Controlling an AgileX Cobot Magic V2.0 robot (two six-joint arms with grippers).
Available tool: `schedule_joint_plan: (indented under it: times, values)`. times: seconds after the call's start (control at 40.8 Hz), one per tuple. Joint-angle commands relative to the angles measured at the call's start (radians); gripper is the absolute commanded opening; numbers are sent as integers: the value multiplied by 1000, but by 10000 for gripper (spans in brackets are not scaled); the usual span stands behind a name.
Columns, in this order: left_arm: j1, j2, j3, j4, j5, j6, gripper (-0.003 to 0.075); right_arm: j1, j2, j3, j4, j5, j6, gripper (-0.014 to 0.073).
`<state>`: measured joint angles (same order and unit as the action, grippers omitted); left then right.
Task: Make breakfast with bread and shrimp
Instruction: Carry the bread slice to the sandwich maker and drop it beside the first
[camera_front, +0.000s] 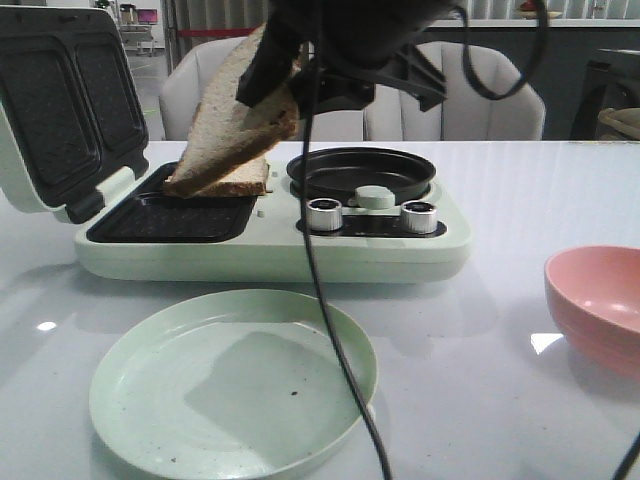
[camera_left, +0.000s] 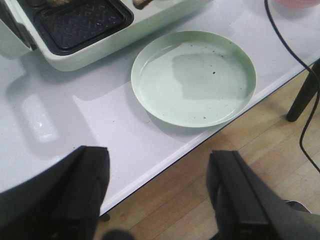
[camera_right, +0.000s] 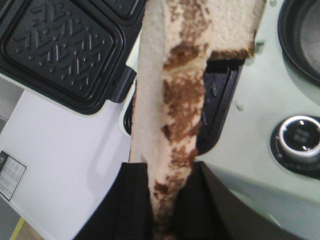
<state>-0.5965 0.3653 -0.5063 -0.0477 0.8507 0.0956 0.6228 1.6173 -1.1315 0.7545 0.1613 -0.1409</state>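
Observation:
One slice of bread (camera_front: 232, 112) hangs tilted over the grill plate (camera_front: 170, 218) of the pale green breakfast maker (camera_front: 270, 252). My right gripper (camera_right: 167, 200) is shut on its crust edge (camera_right: 170, 100); in the front view that gripper (camera_front: 272, 72) is at the slice's upper end. The slice's lower corner rests by a second slice of bread (camera_front: 238, 183), which lies flat at the back of the grill plate. My left gripper (camera_left: 157, 195) stands open over the table's front edge, near the empty green plate (camera_left: 150, 85). The shrimp is out of view.
The maker's lid (camera_front: 60, 100) stands open at the left. A round black pan (camera_front: 360, 172) and two knobs (camera_front: 324, 214) are on its right half. The green plate (camera_front: 130, 400) lies in front, a pink bowl (camera_front: 600, 300) at the right. A black cable (camera_front: 330, 330) hangs across the plate.

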Motion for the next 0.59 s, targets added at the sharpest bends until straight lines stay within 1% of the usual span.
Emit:
schedule_joint_plan:
  times: [0.0, 0.294, 0.392, 0.441, 0.49, 0.539, 0.564]
  values:
    - [-8, 9, -26, -5, -74, -8, 476, 6, 31, -114, 15, -81, -13, 48]
    - [-8, 9, -26, -5, -74, -8, 476, 6, 273, -401, 14, 46, -13, 48]
    - [-8, 9, -26, -5, -74, -8, 476, 6, 335, -468, 14, 83, -13, 78]
    - [-8, 9, -26, -5, -74, -8, 476, 6, 359, -495, 14, 102, -13, 133]
    - [-8, 9, -26, -5, -74, -8, 476, 6, 379, -514, 14, 109, -13, 224]
    - [-8, 9, -26, -5, -74, -8, 476, 6, 394, -523, 14, 107, -13, 356]
    - [-8, 9, -26, -5, -74, -8, 476, 4, 397, -523, 14, 102, -13, 404]
